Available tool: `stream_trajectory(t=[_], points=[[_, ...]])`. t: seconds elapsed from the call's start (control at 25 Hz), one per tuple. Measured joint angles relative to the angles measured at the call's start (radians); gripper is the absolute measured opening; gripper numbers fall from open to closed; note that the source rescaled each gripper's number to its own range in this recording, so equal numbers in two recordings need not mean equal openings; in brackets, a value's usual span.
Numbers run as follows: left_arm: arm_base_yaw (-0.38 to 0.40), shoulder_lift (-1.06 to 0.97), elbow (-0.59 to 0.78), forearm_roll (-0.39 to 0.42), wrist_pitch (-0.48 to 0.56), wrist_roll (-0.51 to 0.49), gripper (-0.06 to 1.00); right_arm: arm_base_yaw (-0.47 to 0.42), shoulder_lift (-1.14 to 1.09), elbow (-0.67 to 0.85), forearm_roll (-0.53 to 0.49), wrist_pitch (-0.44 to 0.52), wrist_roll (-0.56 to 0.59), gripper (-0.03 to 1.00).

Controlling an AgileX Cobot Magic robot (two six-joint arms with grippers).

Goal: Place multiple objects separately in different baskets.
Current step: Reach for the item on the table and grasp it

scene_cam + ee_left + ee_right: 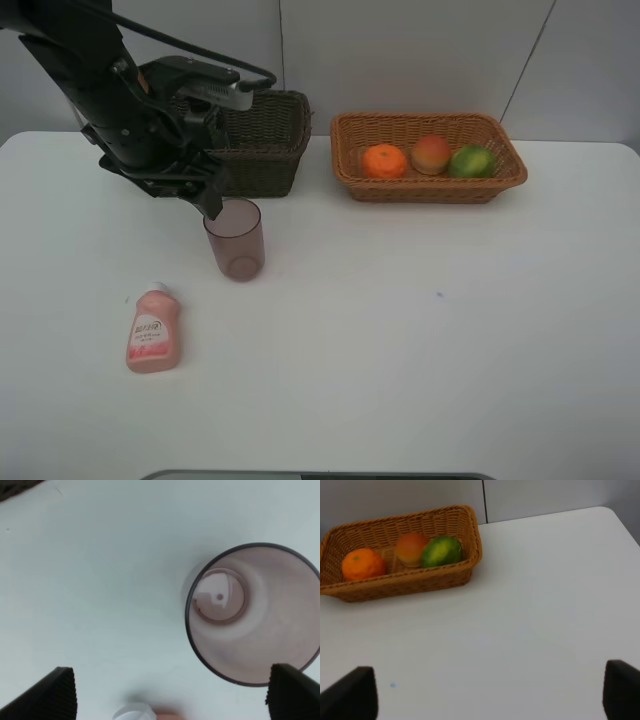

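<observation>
A translucent mauve tumbler (234, 240) (255, 615) stands upright on the white table. My left gripper (211, 203) (172, 695) hangs open just above its rim, and one finger (292, 692) is over the rim's edge. A pink squeeze bottle (153, 335) lies on its side nearer the front, its white cap (134, 712) just showing in the left wrist view. The orange-tan basket (510, 175) (470, 545) holds an orange (385, 160) (363, 563), a peach-like fruit (430, 154) (410, 547) and a green mango (471, 160) (441, 551). My right gripper (487, 695) is open over bare table.
The dark brown basket (262, 140) stands behind the left arm, which partly hides it, and its inside cannot be seen. The white table (420, 330) reaches a grey wall at the back. A small blue speck (438, 294) marks the table's middle.
</observation>
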Motion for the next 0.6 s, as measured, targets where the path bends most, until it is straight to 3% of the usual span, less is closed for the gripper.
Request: stream_trajectory(t=[0.6], points=[[0.000,0.097,0.004,-0.028,-0.122,0.000,0.98,0.000,0.000,0.000,0.000,0.000,0.000,1.00]])
